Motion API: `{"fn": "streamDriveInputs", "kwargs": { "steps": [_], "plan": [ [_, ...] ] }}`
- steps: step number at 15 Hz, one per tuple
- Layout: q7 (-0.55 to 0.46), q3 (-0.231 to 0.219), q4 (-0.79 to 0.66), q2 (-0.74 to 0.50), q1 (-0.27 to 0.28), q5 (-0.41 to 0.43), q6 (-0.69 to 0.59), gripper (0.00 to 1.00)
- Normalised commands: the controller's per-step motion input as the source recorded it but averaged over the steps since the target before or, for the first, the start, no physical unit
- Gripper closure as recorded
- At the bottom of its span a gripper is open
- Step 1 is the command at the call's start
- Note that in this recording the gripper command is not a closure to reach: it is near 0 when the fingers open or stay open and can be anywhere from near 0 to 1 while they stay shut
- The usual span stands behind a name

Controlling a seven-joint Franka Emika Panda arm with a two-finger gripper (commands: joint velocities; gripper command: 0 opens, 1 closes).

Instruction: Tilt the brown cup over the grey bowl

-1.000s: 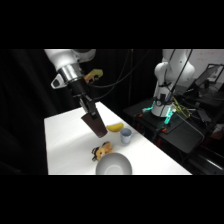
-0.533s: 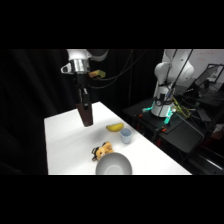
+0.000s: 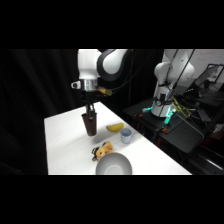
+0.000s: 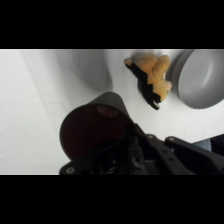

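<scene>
Cup: tall dark reddish-brown tapered tumbler [image 3: 90, 125], smooth, upright, back of the white table [image 3: 60, 135]
Gripper [image 3: 90, 118]: clamped on its rim
Bowl: wide matte light grey bowl [image 3: 113, 164], front edge, well apart

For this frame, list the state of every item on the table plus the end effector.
brown cup: upright, held at the rim, not over the bowl
grey bowl: upright, looks empty, at the near table edge
blue cup: upright, untouched
banana: lying flat beside the blue cup
plush toy: lying next to the bowl
end effector: shut on the brown cup
</scene>
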Motion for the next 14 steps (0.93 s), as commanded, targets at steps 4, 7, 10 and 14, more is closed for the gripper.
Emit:
{"fn": "streamDriveInputs", "kwargs": {
  "steps": [4, 7, 10, 14],
  "plan": [
    [0.34, -0.049, -0.06, 0.07, 0.074, -0.346, 0.27, 0.10],
    [0.32, -0.106, -0.03, 0.07, 0.089, -0.336, 0.18, 0.10],
    [0.23, -0.091, 0.02, 0.05, 0.081, -0.226, 0.04, 0.09],
    [0.20, -0.101, 0.04, 0.03, 0.095, -0.189, -0.01, 0.02]
  ]
}}
